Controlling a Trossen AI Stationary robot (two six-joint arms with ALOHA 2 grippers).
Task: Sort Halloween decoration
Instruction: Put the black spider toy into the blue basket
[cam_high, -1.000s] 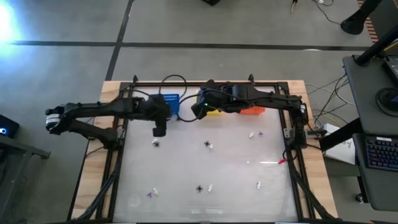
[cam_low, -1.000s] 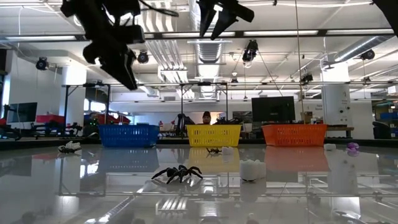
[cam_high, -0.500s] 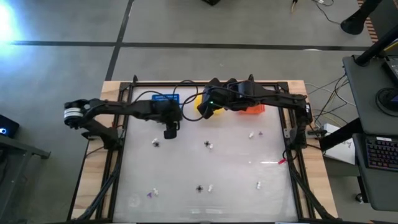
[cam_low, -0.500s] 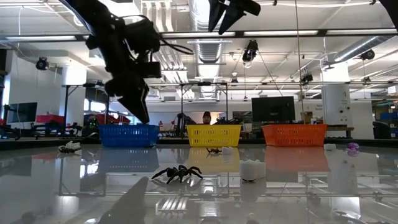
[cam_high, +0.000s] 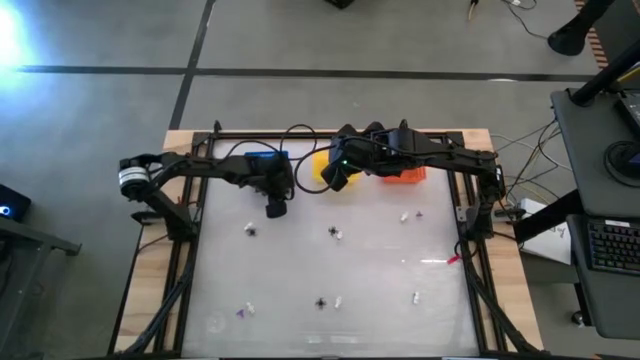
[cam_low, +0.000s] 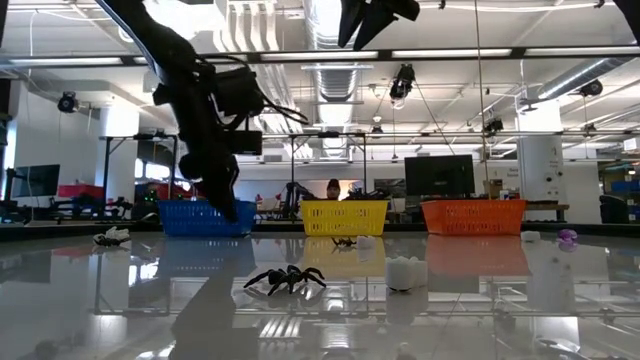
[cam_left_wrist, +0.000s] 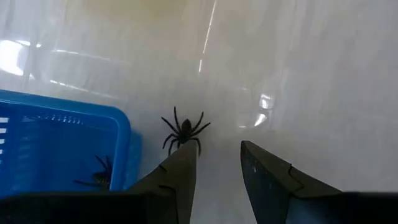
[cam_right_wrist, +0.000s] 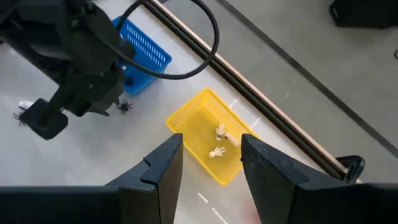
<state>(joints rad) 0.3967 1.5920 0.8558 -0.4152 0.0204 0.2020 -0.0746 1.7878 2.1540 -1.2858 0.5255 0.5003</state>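
Observation:
My left gripper (cam_high: 275, 208) (cam_left_wrist: 216, 149) is open, low over the table beside the blue basket (cam_left_wrist: 59, 146). A black spider (cam_left_wrist: 185, 129) lies on the table just beyond one fingertip, apart from the basket's corner. Another spider (cam_left_wrist: 99, 174) lies inside the blue basket. My right gripper (cam_high: 333, 180) (cam_right_wrist: 211, 140) hangs open and high over the yellow basket (cam_right_wrist: 211, 146), which holds whitish pieces (cam_right_wrist: 219, 140). More spiders (cam_high: 251, 231) (cam_high: 321, 302), whitish pieces (cam_high: 405, 215) and a purple piece (cam_high: 240, 312) are scattered on the white table.
Blue (cam_low: 205, 217), yellow (cam_low: 343, 217) and orange (cam_low: 472, 216) baskets stand in a row along the far edge. A black frame (cam_high: 470, 215) borders the table. A small red thing (cam_high: 452, 260) lies near the right edge. The table's middle is bare between the trinkets.
My left gripper has gone down toward the table and toward its right edge, stopping beside the blue basket near the spider. Its fingers stay open.

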